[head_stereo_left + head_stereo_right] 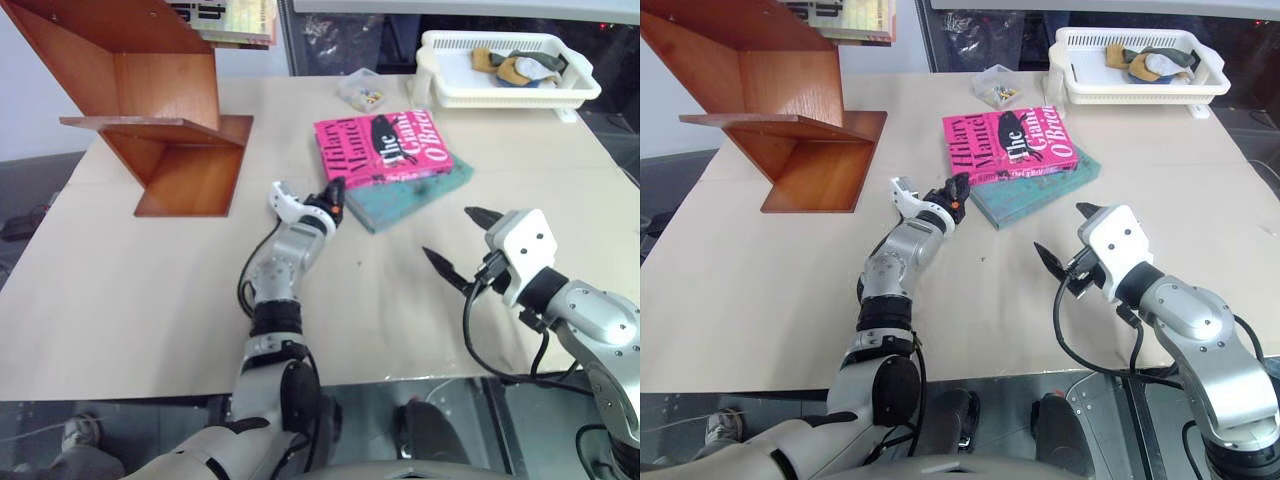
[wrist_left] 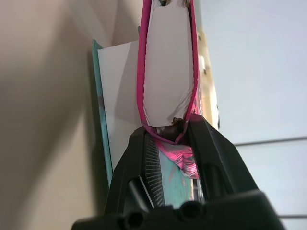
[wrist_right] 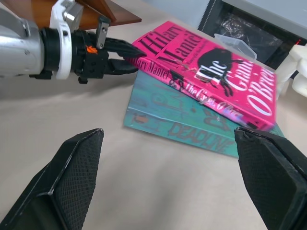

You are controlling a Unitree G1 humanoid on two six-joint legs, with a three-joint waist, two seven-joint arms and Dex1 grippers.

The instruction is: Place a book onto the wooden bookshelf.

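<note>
Grasp step: left gripper (image 3: 125,58) jaws clamped on near corner of pink book (image 1: 385,147), lying on teal book (image 1: 420,192) mid-tabletop; right gripper (image 1: 468,240) jaws apart, idle. Next: lift, carry to wooden bookshelf (image 1: 160,110)

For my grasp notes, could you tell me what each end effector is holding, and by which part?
The left end effector pinches the pink book at its near corner; the right end effector holds nothing.

The bookshelf (image 1: 150,110) is cut off at the picture's top edge; the basket's (image 1: 500,90) contents at the counter's far right corner are unclear.
</note>
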